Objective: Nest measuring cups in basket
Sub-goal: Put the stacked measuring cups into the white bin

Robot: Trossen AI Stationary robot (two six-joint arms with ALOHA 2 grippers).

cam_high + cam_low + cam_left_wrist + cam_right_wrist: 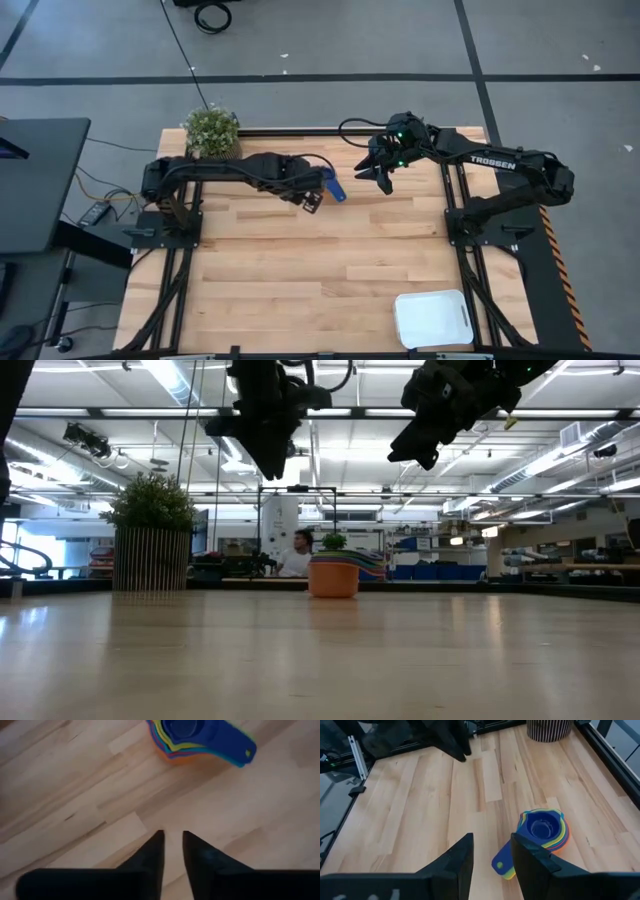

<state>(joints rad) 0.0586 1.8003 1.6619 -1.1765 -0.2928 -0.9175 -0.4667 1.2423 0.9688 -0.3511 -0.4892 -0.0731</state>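
Observation:
The measuring cups (335,187) are nested in one stack, dark blue innermost and orange outermost (333,575). The stack stands on its base on the wooden table near the far edge, handles fanned to one side (502,865). My left gripper (173,836) hovers above the table just left of the stack (200,740), pointing steeply down, open by a narrow gap with nothing in it. My right gripper (492,840) hangs to the right of the stack, slanting down toward it, open and empty. The white basket (432,318) sits at the near right corner.
A potted green plant (211,131) stands at the table's far left corner, behind my left arm. Dark frame rails run along the table's left and right sides. Bare wood lies between the stack and the basket.

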